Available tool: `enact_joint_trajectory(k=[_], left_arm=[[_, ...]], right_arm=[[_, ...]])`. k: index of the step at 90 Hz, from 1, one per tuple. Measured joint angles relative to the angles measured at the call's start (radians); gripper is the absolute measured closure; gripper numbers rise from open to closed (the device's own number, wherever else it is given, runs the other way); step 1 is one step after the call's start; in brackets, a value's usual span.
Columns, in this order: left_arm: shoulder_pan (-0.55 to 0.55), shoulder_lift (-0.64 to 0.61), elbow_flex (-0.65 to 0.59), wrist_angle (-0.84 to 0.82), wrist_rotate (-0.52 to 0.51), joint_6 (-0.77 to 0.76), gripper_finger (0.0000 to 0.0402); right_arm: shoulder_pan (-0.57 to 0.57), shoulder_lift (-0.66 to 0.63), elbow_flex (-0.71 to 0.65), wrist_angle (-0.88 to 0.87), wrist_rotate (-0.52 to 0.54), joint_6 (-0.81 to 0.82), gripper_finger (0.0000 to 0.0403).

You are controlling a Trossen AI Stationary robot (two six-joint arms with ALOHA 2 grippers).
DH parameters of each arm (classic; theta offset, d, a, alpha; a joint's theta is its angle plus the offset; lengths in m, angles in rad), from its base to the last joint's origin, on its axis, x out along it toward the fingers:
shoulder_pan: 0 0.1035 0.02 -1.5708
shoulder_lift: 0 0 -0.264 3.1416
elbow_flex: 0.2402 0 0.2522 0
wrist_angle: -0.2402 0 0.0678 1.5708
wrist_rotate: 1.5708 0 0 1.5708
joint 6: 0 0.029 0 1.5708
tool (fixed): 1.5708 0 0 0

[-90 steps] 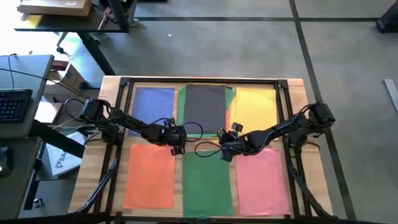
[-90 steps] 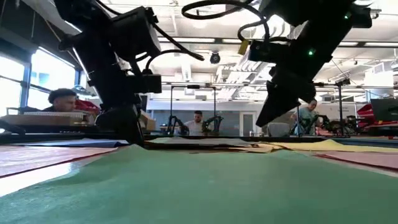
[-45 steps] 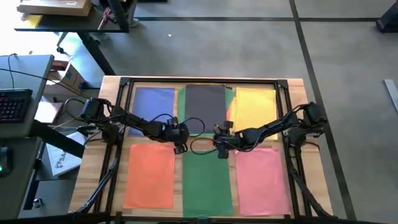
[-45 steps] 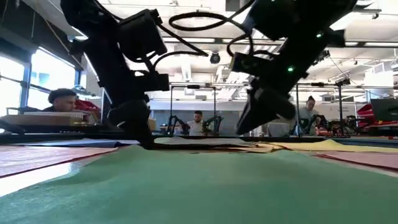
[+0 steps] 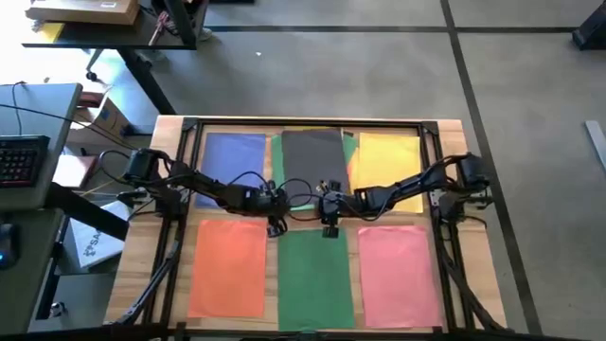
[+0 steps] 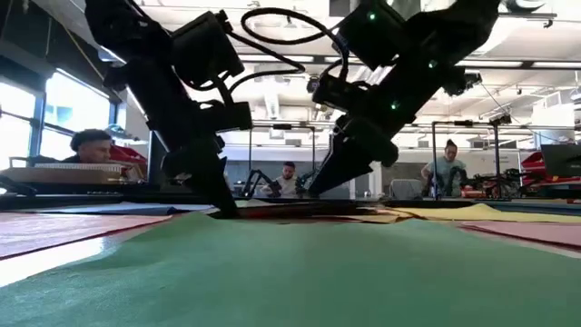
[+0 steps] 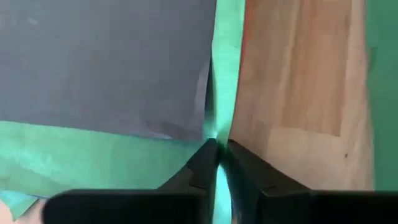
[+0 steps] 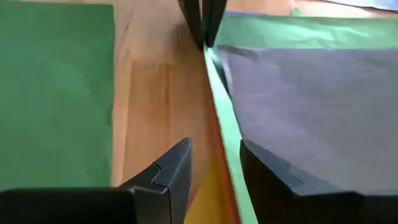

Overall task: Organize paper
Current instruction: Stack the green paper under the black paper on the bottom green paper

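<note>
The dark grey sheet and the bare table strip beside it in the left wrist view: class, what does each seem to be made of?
Dark grey sheet: apparently thin matte paper; flat, no shine, one edge slightly lifted. Table: looks like wood with a smooth finish; light brown with lengthwise grain and board seams. The left tool is shut on the green sheet under the grey one.

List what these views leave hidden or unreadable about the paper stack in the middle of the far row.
- How many sheets lie under the dark grey sheet: high view, it covers them; only green, orange and yellow edges peek out.
- Left gripper fingertips: left wrist view, pinched on the green sheet, which hides the contact.
- Stack height: low view, too edge-on.
</note>
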State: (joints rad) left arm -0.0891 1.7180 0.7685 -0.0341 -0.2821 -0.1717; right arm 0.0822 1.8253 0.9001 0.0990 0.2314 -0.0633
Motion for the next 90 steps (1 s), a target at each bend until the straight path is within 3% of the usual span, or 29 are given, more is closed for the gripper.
enact_joint_trajectory(k=[23, 51, 67, 90], left_arm=[[-0.004, 0.000, 0.000, 0.011, -0.004, 0.002, 0.0400], [-0.005, 0.000, 0.000, 0.011, 0.022, 0.006, 0.0389], [-0.018, 0.000, 0.000, 0.018, 0.025, 0.058, 0.0362], [-0.031, -0.001, 0.001, 0.053, -0.008, 0.088, 0.0294]], right_arm=[[0.003, 0.022, 0.000, 0.005, 0.114, -0.035, 0.0282], [0.003, 0.022, 0.002, 0.003, 0.133, -0.050, 0.0282], [0.003, 0.022, 0.002, 0.003, 0.141, -0.050, 0.0282], [0.003, 0.022, 0.002, 0.003, 0.140, -0.047, 0.0282]])
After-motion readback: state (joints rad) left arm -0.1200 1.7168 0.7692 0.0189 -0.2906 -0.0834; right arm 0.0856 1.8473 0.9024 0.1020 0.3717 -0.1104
